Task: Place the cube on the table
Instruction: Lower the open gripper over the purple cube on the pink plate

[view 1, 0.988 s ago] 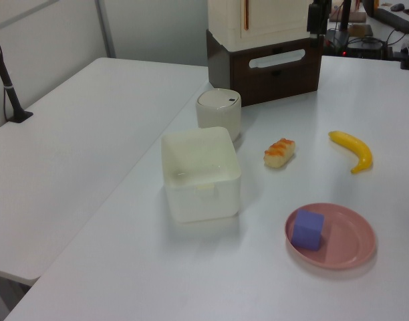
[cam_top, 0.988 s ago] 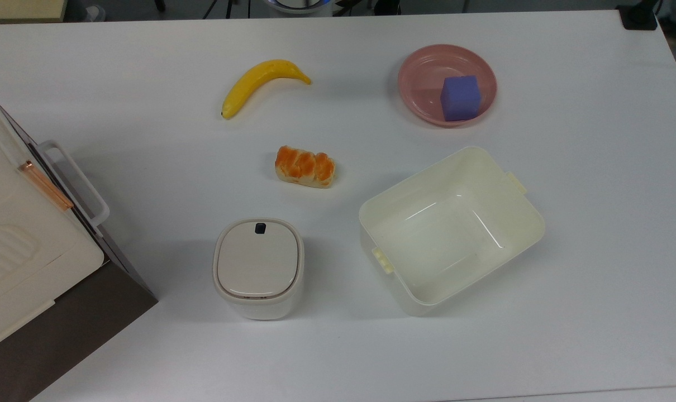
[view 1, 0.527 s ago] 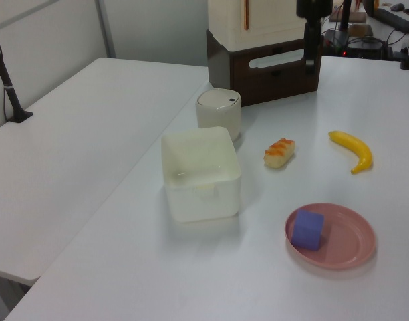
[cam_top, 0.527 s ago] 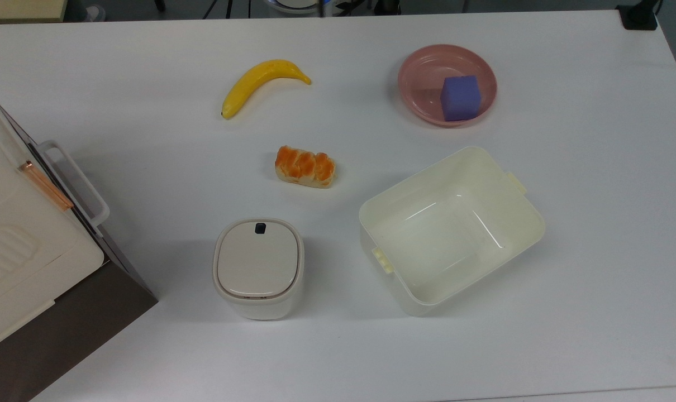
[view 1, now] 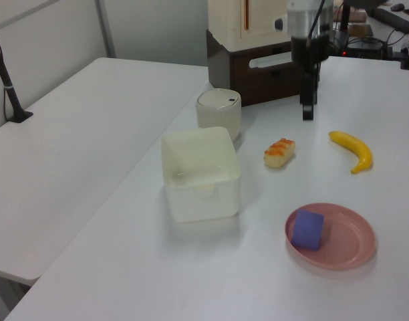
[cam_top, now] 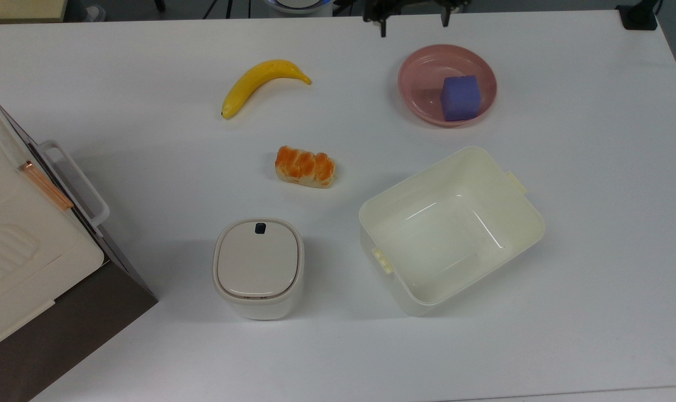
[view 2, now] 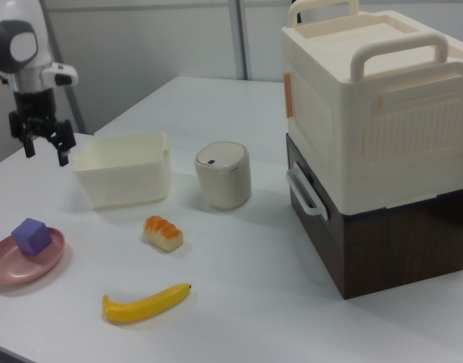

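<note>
Top view, left to right: gripper (cam_top: 413, 21) spread wide and empty at the table (cam_top: 148, 139) edge; cube (cam_top: 460, 97) inside pink plate (cam_top: 422, 67), off-centre toward the rim. Risk: finger striking raised rim on descent, tipping plate, missing grasp.

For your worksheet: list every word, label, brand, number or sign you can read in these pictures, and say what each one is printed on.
None: no readable text shows.
The small blue-purple cube has plain faces.
The round cream lidded bin carries a small dark mark, no letters.
The stacked cream plastic box shows no label.
</note>
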`<state>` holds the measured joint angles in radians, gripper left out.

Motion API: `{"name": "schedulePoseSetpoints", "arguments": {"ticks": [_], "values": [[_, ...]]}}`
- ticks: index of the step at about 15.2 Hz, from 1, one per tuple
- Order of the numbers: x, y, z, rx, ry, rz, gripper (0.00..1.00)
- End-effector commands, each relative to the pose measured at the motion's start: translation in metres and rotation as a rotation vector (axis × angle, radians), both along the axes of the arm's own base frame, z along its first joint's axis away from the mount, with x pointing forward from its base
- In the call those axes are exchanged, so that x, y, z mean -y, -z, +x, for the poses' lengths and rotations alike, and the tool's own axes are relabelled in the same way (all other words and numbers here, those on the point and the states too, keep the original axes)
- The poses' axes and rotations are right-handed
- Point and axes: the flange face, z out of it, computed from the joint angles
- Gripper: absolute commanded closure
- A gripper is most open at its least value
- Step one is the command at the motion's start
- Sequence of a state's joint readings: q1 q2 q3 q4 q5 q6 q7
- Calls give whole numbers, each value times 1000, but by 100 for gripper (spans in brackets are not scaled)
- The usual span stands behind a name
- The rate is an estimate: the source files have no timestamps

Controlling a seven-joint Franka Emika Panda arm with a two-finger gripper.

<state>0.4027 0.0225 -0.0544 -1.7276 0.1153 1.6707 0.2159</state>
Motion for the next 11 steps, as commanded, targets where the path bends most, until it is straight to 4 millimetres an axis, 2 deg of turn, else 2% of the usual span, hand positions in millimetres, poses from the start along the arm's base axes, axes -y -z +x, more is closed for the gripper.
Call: {"name": "schedulePoseSetpoints", "arguments": {"ticks": [1, 5, 9, 11], "values": [[-37, 44, -9, -22, 80, -7, 0], [-80, 97, -21, -51, 46, -37, 0], [-98, 128, -25, -93, 16, -69, 0], [-109, 153, -31, -125, -7, -98, 0]]}}
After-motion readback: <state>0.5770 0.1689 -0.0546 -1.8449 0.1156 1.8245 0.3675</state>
